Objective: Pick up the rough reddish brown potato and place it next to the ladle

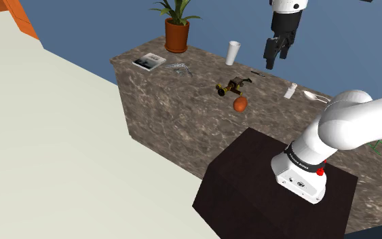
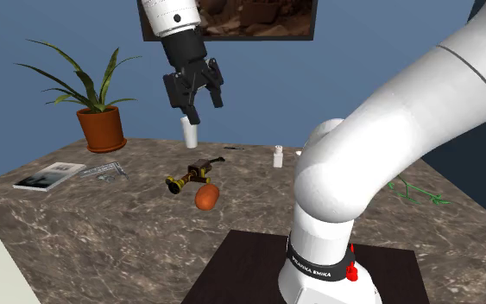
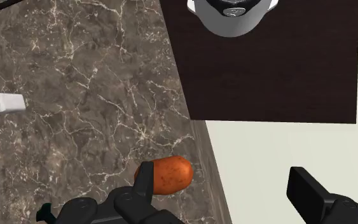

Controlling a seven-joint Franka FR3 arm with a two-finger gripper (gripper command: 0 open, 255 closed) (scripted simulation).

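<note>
step: reach | pincer (image 1: pixel 276 61) wide open, empty, hung high over surface (image 1: pixel 162 102) | potato (image 1: pixel 240 104) lay ungrasped near surface's edge | next: probably descend, straddle potato, close

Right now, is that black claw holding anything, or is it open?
Gripper: open, fingers apart, holding nothing; the reddish-brown potato lies untouched on the counter.

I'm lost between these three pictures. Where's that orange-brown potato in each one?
Shoulder view: potato mid-picture, near the counter edge, above the dark stand.
Second exterior view: potato left of centre, just beyond the stand.
Wrist view: potato beside one black finger, at the counter's edge.
Shared landmark: the dark stand.
</note>
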